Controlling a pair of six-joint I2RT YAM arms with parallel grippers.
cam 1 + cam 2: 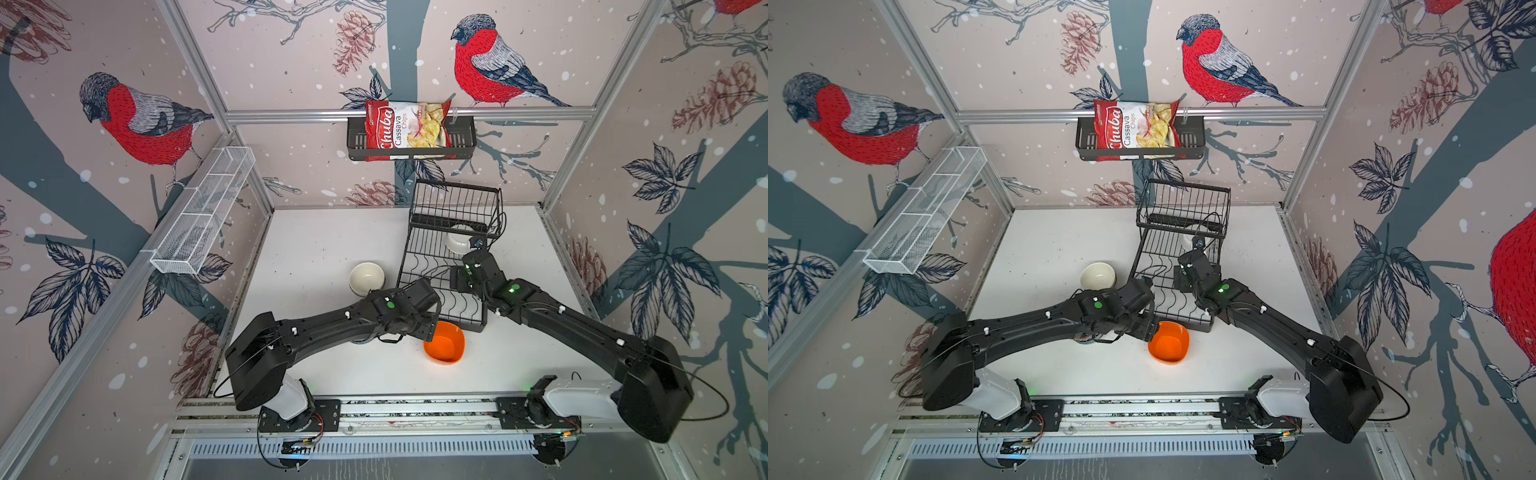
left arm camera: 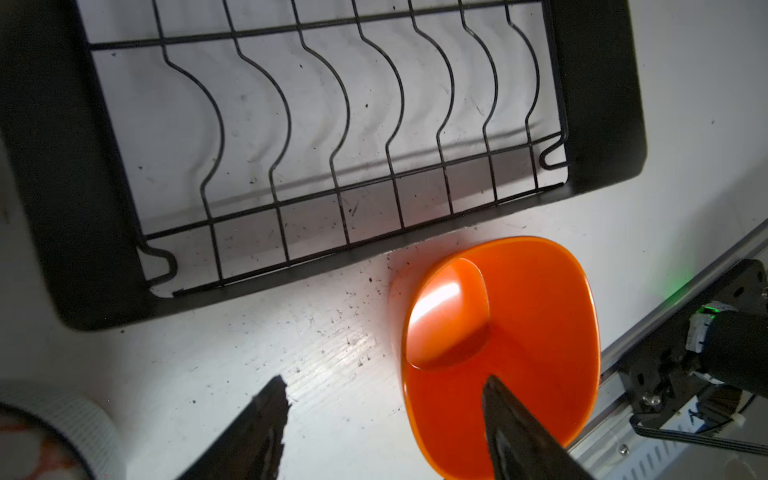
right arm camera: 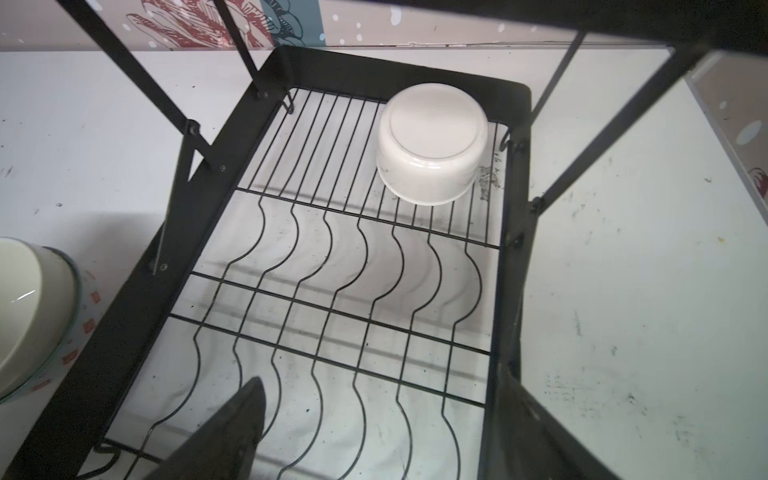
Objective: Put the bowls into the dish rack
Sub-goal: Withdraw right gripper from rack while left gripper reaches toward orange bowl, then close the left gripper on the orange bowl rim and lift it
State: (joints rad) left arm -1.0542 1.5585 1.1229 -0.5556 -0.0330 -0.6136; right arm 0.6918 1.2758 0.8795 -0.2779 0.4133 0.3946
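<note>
An orange bowl (image 1: 444, 343) (image 1: 1169, 341) (image 2: 519, 332) stands upright on the table just in front of the dish rack (image 1: 405, 266) (image 1: 1138, 262) (image 2: 83, 208) (image 3: 137, 311). My left gripper (image 2: 384, 386) is open above its rim, one finger over the bowl and the other over the table. A white bowl (image 1: 457, 243) (image 1: 1190, 241) (image 3: 432, 143) lies upside down on the rack's flat wires under the raised basket. My right gripper (image 3: 384, 378) hangs open and empty above the rack's curved dividers. A cream bowl (image 1: 366, 278) (image 1: 1097, 276) (image 3: 25, 311) sits upright left of the rack.
A patterned bowl (image 2: 50, 432) lies mostly hidden under my left arm. A chips bag (image 1: 409, 129) fills the black wall basket at the back. A white mesh tray (image 1: 203, 212) hangs on the left wall. The arms' mounting rail (image 1: 415, 409) runs along the table's front edge.
</note>
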